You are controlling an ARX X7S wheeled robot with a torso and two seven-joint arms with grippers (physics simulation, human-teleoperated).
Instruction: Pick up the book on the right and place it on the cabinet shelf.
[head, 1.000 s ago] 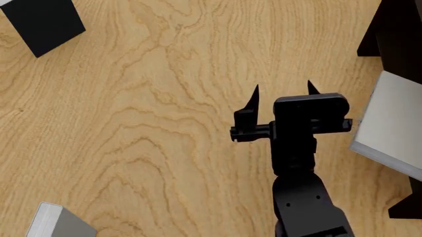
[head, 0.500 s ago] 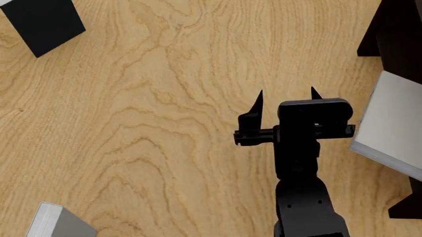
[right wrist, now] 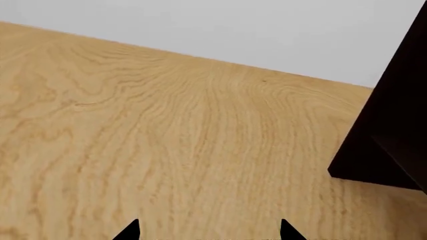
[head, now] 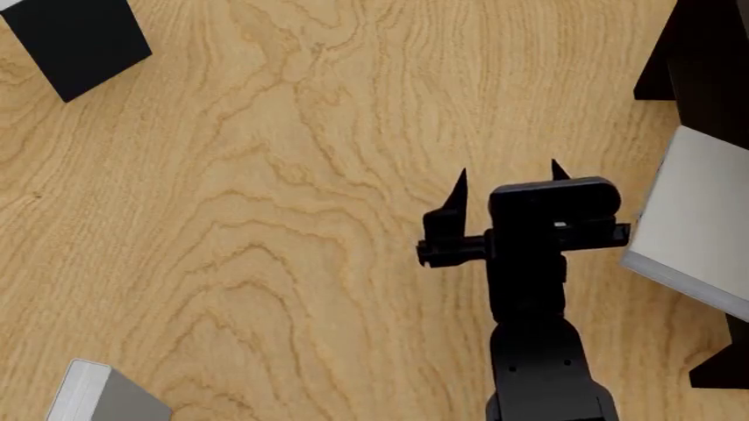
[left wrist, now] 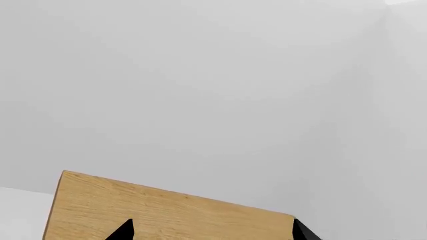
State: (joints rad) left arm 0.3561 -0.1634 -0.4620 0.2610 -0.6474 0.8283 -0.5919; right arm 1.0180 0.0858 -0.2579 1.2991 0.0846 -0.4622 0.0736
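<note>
Head view: right gripper (head: 506, 178) agape beside book (head: 697, 219)

Table (head: 234, 219): light honey-tan wood, marked with darker brown wavy grain in looping contour patterns; same tone and grain in the right wrist view.

Right gripper (head: 507, 180): uniform matte black, including arm and pointed fingertips (head: 458, 180).

Black book (head: 76, 39), at 10 o'clock in the head view: solid black, no markings visible.

The book (head: 696, 219), at 3 o'clock: plain pale grey, nearly white cover; slightly darker grey along its lower edge.

Second grey book (head: 105, 395), at 7 o'clock: mid-grey cover, lighter whitish side band.

Cabinet shelf (head: 708, 53), at 2 o'clock: very dark brown, almost black, unpatterned.

Background wall (left wrist: 200, 75) in the left wrist view: flat pale grey-white.
</note>
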